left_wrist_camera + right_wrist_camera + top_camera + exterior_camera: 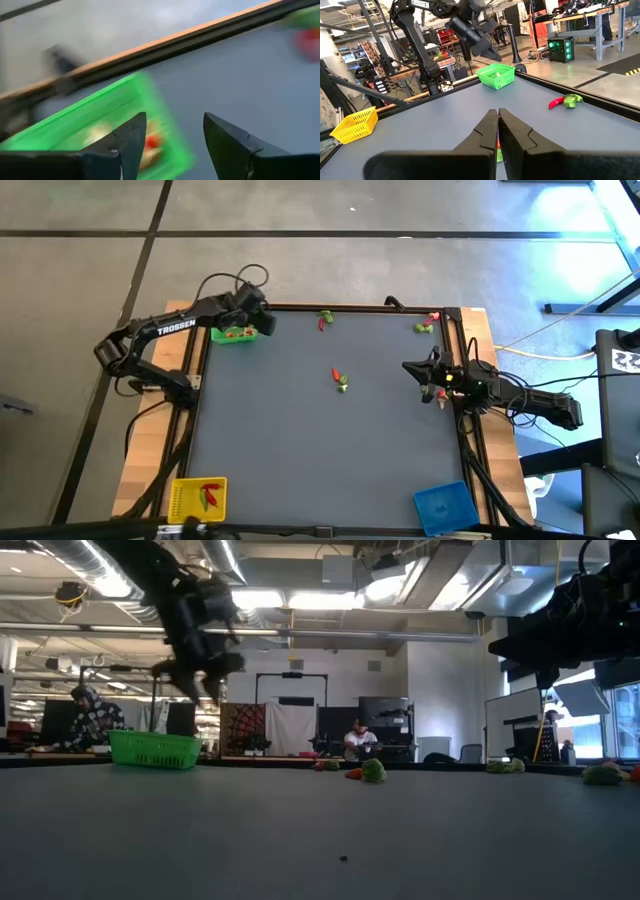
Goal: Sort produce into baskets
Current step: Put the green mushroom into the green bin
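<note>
The yellow basket (198,499) with red pieces and the blue basket (446,507) stand at the near edge. Mid-table lies a red and green pair of produce (340,378). The right gripper (427,370) waits closed at the right edge. At the far left, the left gripper (262,318) hangs open and empty over the green basket (233,333), so probably a piece is just dropped there. Next comes a reach for the loose pieces.

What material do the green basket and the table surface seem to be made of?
The green basket looks like moulded plastic: bright uniform colour, thin walls with an open mesh pattern, slightly glossy. The table surface seems to be a matte dark grey mat or sheet, smooth and without glare; what it is made of I cannot tell. Its border looks like pale wood behind black metal rails.
</note>
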